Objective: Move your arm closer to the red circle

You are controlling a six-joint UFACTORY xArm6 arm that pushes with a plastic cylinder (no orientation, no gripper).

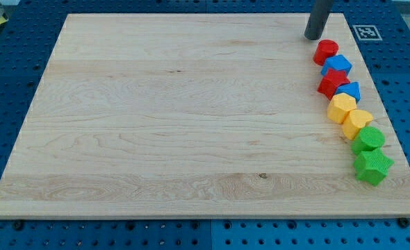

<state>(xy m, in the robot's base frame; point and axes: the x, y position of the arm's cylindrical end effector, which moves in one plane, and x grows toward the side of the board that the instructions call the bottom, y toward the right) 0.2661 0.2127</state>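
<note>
My tip (314,37) rests on the counter (177,125) near the view's top right corner; the rod above it is cut off by the view's top edge. There is no gripper here, only this plain rod end, so nothing stands apart or together. Just to the view's lower right of the tip, close but apart, lies the red circle (325,51). From it a touching line of blocks runs down the counter's right edge: a blue cube (338,66), a red star (333,83), a second blue block (349,90), two yellow blocks (342,108) (358,123), a green round block (368,139) and a green star (372,167). That makes eight blocks, two of each colour. A printed marker (366,32) sits at the corner.
</note>
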